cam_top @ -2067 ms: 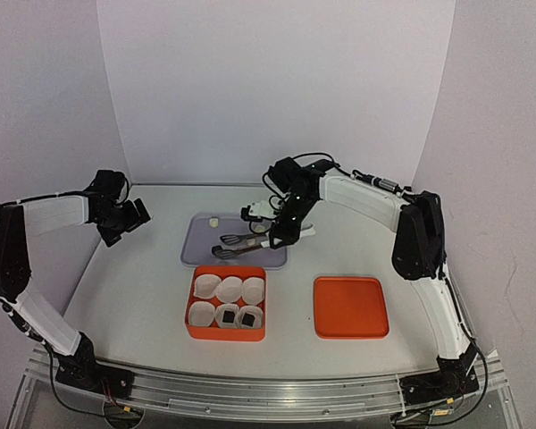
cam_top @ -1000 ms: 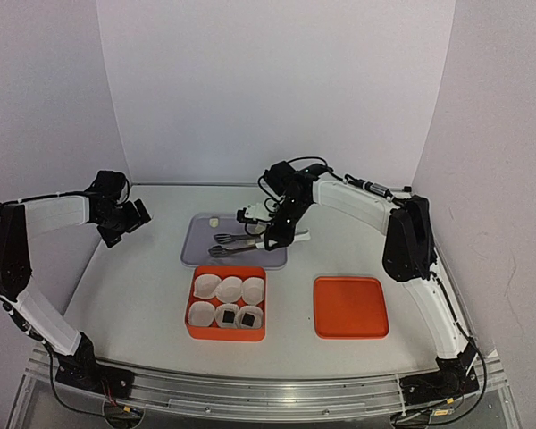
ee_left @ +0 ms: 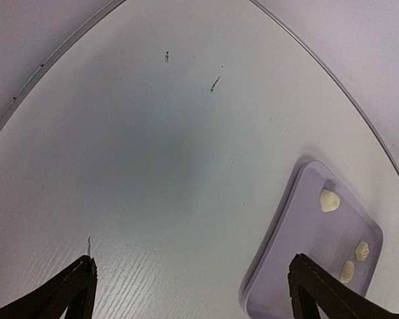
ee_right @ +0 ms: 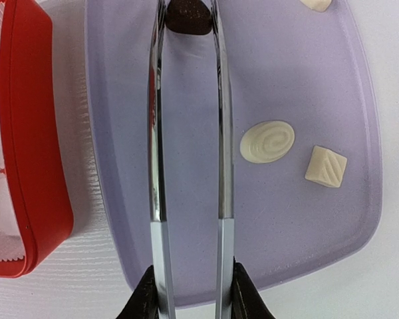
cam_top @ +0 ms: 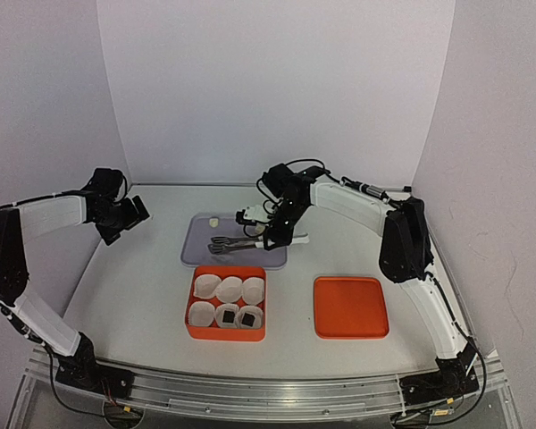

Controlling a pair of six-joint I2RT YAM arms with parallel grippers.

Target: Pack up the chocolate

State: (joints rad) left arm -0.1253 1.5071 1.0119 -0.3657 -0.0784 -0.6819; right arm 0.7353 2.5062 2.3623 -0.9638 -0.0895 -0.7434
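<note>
Right gripper (ee_right: 193, 299) clamps shiny metal tongs (ee_right: 156, 133) pinching a rounded dark chocolate (ee_right: 188, 16) over a lilac tray (ee_right: 306, 232).

One dark chocolate (ee_right: 186, 16) – a rounded brown-black chunk – sits between the tips of the metal tongs (ee_right: 156, 166), over the lilac tray (ee_right: 286, 232). Three cream-white pieces lie loose on that tray: a swirled oval (ee_right: 267, 141), a ridged cube (ee_right: 326, 166) just beside it, and a third white piece (ee_right: 316, 3) farther off. A second dark piece (cam_top: 226, 315) and a third dark piece (cam_top: 248, 317) lie in the red box (cam_top: 225, 335), in its near row.
</note>
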